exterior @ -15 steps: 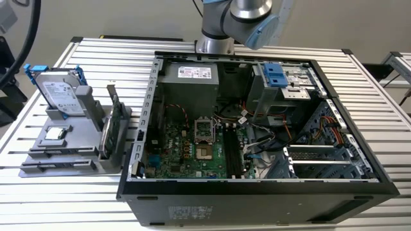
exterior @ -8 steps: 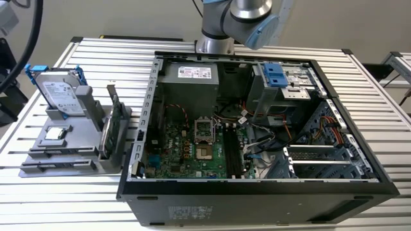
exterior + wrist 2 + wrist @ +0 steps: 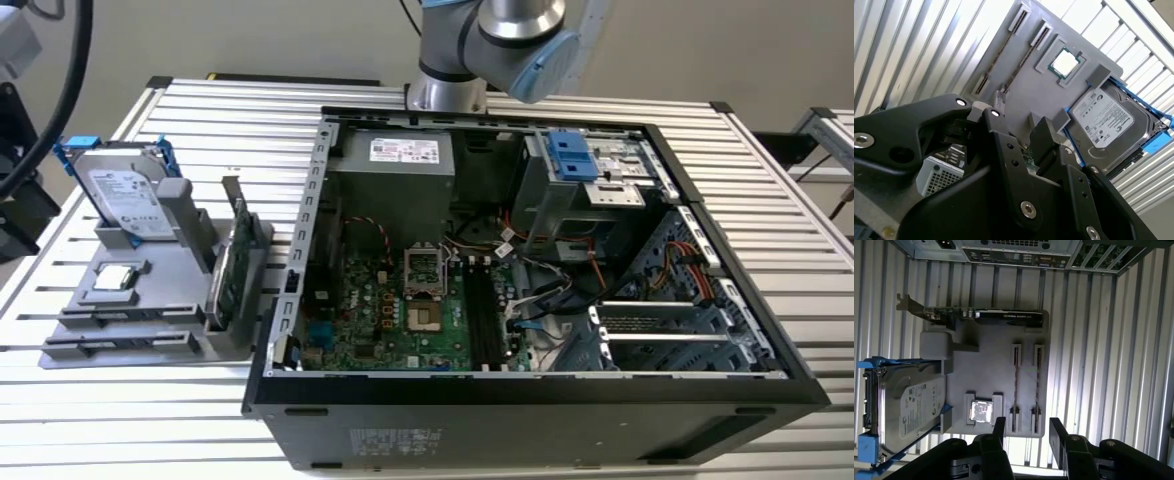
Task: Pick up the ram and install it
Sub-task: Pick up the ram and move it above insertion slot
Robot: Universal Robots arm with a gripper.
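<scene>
The jaws stand open with nothing between them, hanging over the near edge of the grey tray (image 3: pixel 984 360). Just past that edge, in line with the gap, the ram (image 3: pixel 1015 390) stands edge-on in its slot. A second stick (image 3: pixel 1037 387) runs parallel beside it, with a narrow strip of tray between them; neither touches the jaws. To one side of the sticks a square processor chip (image 3: pixel 981 411) sits in its pocket, and farther that way the hard drive (image 3: pixel 911 405) is propped at the tray's outer edge. To the other side, bare slatted desk (image 3: pixel 1104 365) lies wide open. Beyond the slots an expansion card (image 3: pixel 984 315) stands along the tray's far edge, and past it is the computer case (image 3: pixel 1019 250).
</scene>
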